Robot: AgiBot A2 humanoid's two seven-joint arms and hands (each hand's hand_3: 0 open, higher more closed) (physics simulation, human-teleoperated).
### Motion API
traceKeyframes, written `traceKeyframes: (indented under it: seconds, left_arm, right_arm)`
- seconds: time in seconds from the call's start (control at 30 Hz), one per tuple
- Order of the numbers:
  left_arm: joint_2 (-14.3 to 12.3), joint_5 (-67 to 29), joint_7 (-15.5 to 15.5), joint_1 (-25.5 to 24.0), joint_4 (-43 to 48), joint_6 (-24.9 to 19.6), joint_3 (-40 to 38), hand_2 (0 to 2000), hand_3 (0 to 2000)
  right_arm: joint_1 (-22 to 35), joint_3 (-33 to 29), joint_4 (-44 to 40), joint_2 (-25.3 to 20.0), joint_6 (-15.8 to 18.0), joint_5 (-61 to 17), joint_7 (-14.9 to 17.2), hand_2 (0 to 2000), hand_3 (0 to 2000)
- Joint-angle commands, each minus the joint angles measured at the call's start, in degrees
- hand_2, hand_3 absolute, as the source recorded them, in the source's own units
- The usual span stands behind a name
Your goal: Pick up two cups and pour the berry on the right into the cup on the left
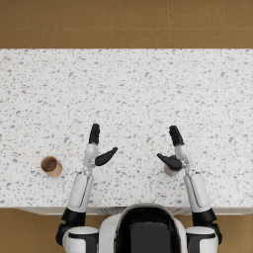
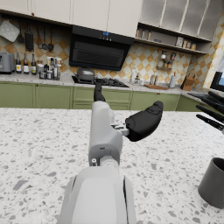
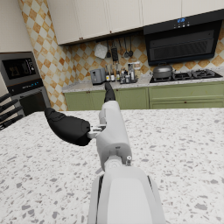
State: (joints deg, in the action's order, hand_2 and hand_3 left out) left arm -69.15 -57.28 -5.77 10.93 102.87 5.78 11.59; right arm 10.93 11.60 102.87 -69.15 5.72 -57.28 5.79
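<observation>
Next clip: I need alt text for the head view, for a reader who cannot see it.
Seen from above, the left hand and right hand hover open and empty over a speckled white counter. A brown cup stands off to the left arm's outer side, and a grey cup sits partly hidden beside the right wrist. Brown tiled floor lies beyond the counter.
</observation>
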Motion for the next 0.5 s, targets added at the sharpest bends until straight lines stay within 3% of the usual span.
traceKeyframes:
  seconds: [0.03, 0.5]
  left_arm:
    - [0.0, 0.0, 0.0, 0.0, 0.0, 0.0, 0.0, 0, 0]
    - [-0.1, 0.0, 0.0, 0.1, -0.9, 0.0, 1.7, 0, 0]
  right_arm:
    - [0.0, 0.0, 0.0, 0.0, 0.0, 0.0, 0.0, 0, 0]
    - [0.1, 1.7, -0.9, -0.1, 0.0, 0.0, 0.0, 0, 0]
